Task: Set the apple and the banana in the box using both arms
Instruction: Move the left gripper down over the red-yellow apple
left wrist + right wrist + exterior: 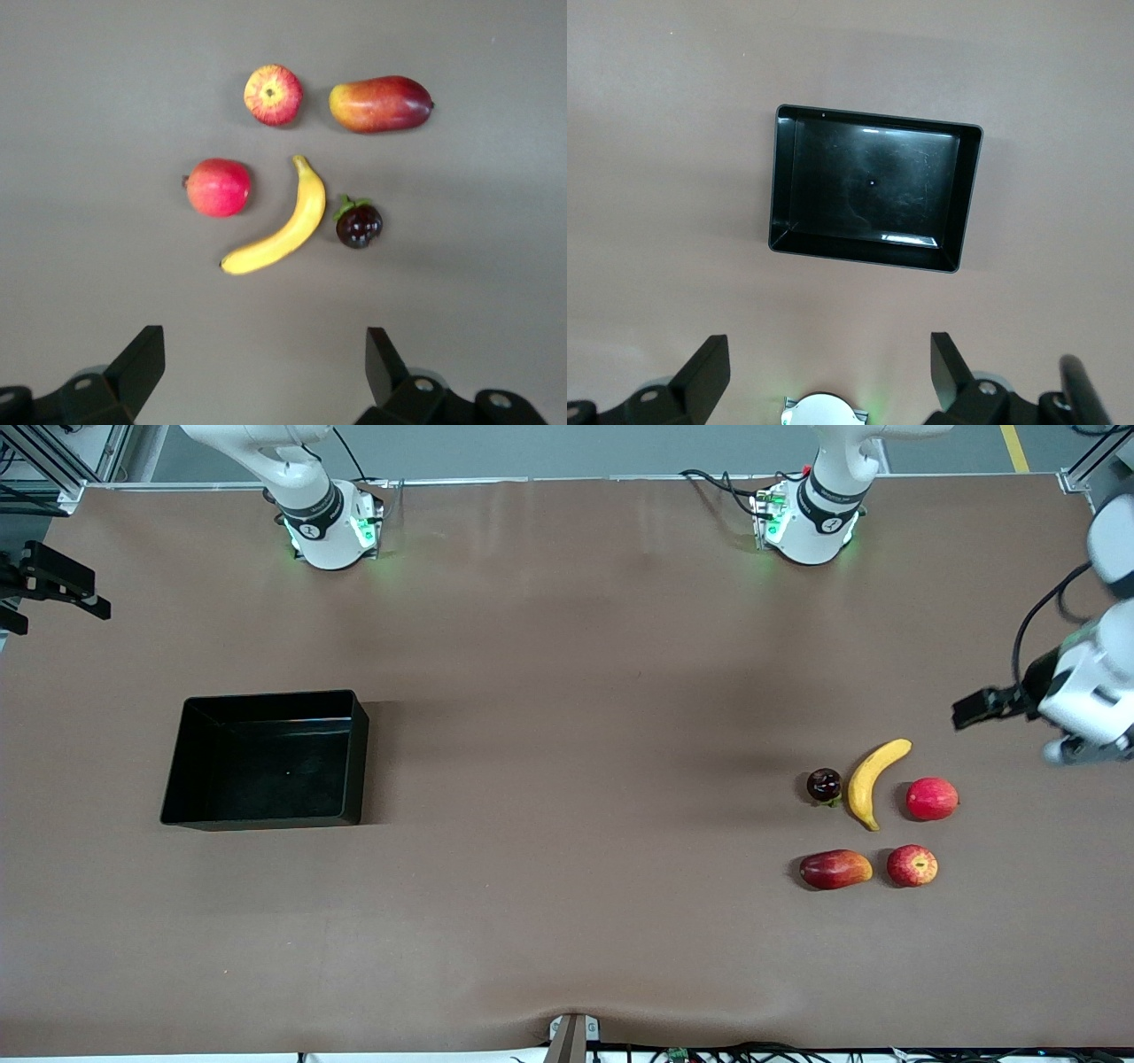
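apple [912, 865] beside banana [873, 781] | box [190, 766] well apart

A wide table [567, 691] covered in smooth matte brown sheeting is seen under soft, even light. Grey floor [576, 447] with a yellow line [1014, 447] is shown past its edge.

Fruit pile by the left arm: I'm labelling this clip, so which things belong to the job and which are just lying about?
Job:
- apple
- banana
- box
- left gripper, open
- right gripper, open

Lying about:
- plain red round fruit
- elongated red-orange fruit
- small dark fruit
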